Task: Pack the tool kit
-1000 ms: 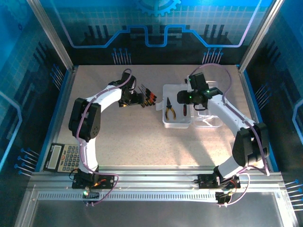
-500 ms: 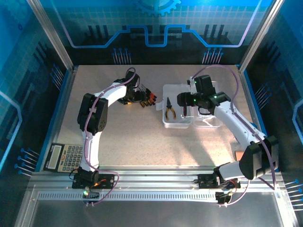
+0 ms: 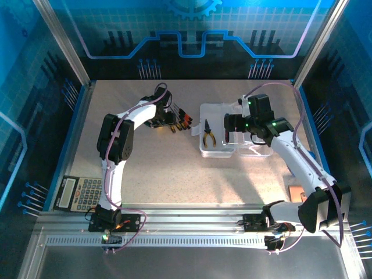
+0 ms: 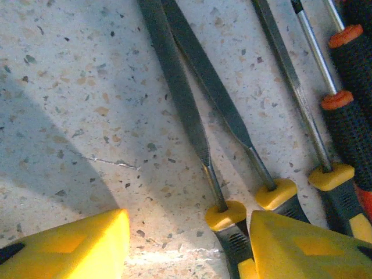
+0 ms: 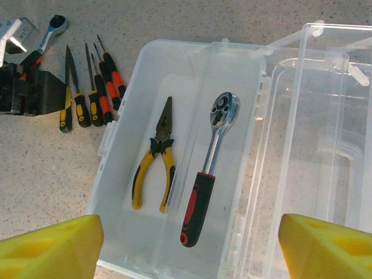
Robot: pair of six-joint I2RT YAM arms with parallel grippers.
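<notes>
Case point(image 5: 125, 99) lay open on the desk point(image 3: 163, 168), pliers point(image 5: 152, 174) and ratchet point(image 5: 208, 168) side by side in its tray. We looked down on them from the right pincer point(image 5: 189, 244), which hung above with fingers spread wide, gripping nothing. Loose files point(image 4: 180, 99) and drivers point(image 4: 343, 75) lay in a row just left of the case, and the left arm was plainly the nearer. The left pincer point(image 4: 186, 232) hovered low over their handle ends, fingers parted, one file's yellow collar in the gap between them. The tools' long axes ran away from that pincer, tips toward the far side of the desk, so we judged that the next grasp would close across a handle. The handles were cut off at the bottom of the left wrist view, and we could not tell whether a finger touched one. A small wrench point(image 5: 49, 26) beyond the row was half hidden behind the left pincer.
</notes>
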